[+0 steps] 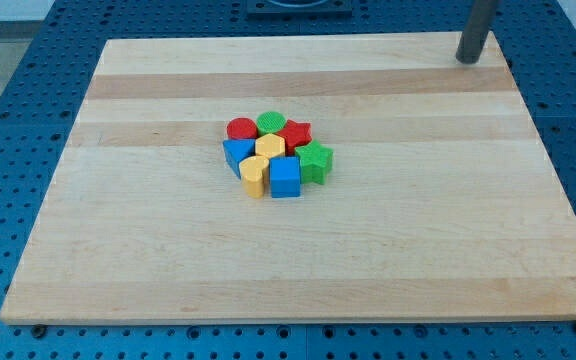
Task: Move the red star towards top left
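Camera view: a pale wooden tabletop (118, 250) sits on a blue perforated base. Near its middle, small painted blocks huddle touching one another. The red star-shaped block (296, 133) lies at the cluster's top right, with a green block (270, 123) to its left and a green star-shaped block (315, 161) below it. A red round block (240, 129), a blue block (236, 152), two yellow blocks (269, 147) (254, 175) and a blue cube (285, 177) complete the group.

My tip (466, 58), the end effector, has no jaws to clench; it touches nothing, well apart at the view's top right.

The star looks light, rigid and free-sliding. Judged best contact: its lower-right edge, though neighbours block the way.
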`<state>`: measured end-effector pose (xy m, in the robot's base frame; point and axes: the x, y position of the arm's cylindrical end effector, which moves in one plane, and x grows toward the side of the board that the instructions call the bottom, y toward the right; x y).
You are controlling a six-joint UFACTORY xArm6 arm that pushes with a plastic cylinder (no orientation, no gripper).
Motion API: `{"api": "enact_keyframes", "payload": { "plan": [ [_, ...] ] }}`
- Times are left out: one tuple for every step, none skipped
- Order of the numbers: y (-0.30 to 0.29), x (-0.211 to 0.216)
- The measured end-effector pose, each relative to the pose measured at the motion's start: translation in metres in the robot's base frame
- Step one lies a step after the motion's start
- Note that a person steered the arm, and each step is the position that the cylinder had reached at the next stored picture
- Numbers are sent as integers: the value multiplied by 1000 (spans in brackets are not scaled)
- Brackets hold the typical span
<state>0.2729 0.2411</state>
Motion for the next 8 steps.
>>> {"api": "enact_keyframes", "payload": {
  "plan": [
    [-8, 65],
    [-23, 125],
    [-50, 133],
    [-85, 133],
    [-117, 134],
    [-147, 139],
    [-178, 147],
    [-200, 157]
  ]
}}
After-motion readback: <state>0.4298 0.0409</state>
